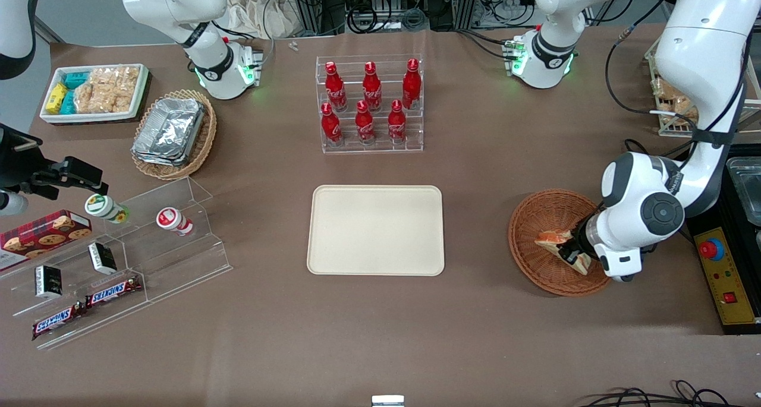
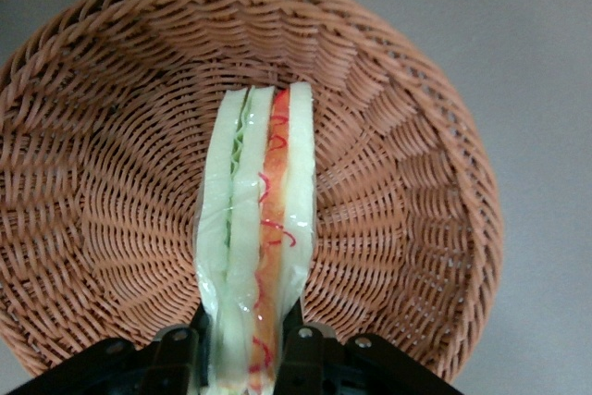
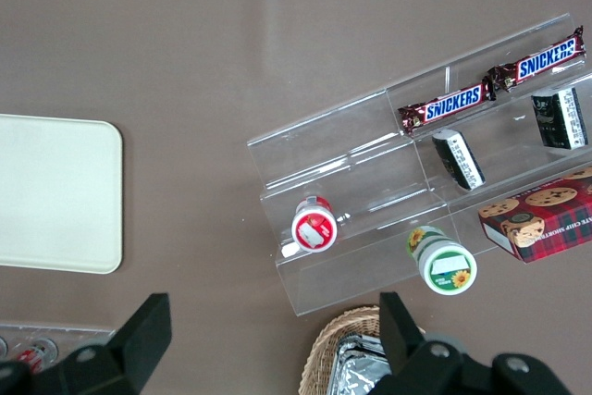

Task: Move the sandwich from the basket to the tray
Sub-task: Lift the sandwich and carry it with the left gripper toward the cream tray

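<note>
A brown counter [image 1: 380, 347] carried a reddish-brown woven basket [image 1: 535, 229] toward the working arm's end. Inside it, the pincer [image 1: 572, 254] was closed on a wrapped sandwich [image 1: 554, 238], its two dark fingers [image 2: 176, 358] pressing the bread's outer faces. In the wrist view the sandwich [image 2: 259, 238] stood on edge, pale bread with a green layer and an orange-red layer, held near its middle while one end pointed toward the basket [image 2: 111, 136] wall. Whether the wedge touched the woven floor could not be told.

The cream-beige tray [image 1: 376, 229] lay flat near the counter's middle, well apart from the basket, with bare brown surface between them. Farther from the camera than the tray stood a clear rack of red bottles [image 1: 370, 105].

Toward the parked arm's end lay a tan basket of foil trays [image 1: 173, 132], a white tray of snack packets [image 1: 95, 92], and a clear stepped stand [image 1: 119, 264] holding chocolate bars, small cartons and two round tubs. A yellow control box with a red button [image 1: 720, 276] sat just beside the working arm
</note>
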